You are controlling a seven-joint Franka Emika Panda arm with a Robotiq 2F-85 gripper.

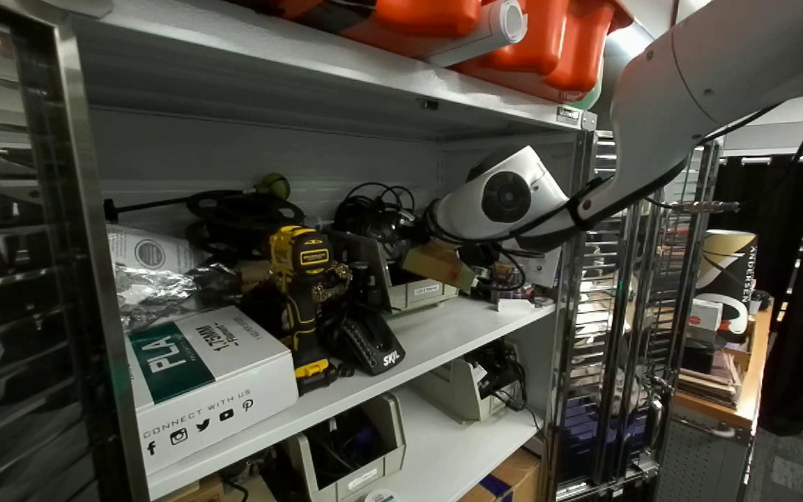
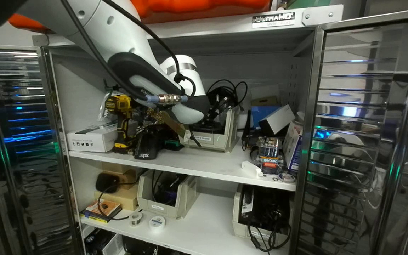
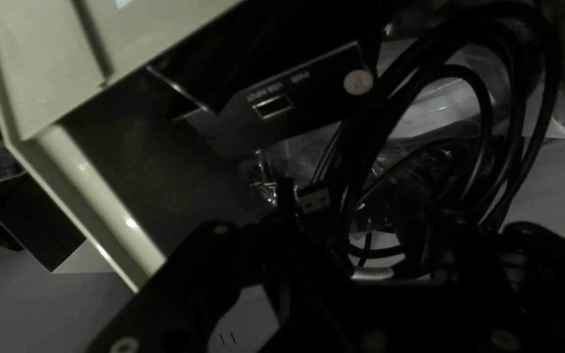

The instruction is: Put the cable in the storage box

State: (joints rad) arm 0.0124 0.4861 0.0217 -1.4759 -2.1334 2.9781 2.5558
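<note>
The black cable lies in several loops that rise at the back of the storage box, in both exterior views (image 1: pixel 373 202) (image 2: pixel 221 95). In the wrist view the looped cable (image 3: pixel 513 68) fills the upper right. The beige labelled storage box (image 1: pixel 419 296) stands on the upper shelf; it also shows in an exterior view (image 2: pixel 218 141) and the wrist view (image 3: pixel 57 63). My gripper (image 3: pixel 366 215) is at the box among the cables, mostly hidden in the exterior views. Its fingers look apart, with a USB plug (image 3: pixel 314 198) by the left one. It is too dark to tell whether they hold cable.
A black device (image 3: pixel 287 103) and clear plastic bags lie in the box. A yellow drill (image 1: pixel 300 279), a white PLA box (image 1: pixel 213 376) and a charger stand on one side, a battery pack (image 2: pixel 269 152) on the other. Shelf above; cabinet doors (image 2: pixel 367 106) flank the opening.
</note>
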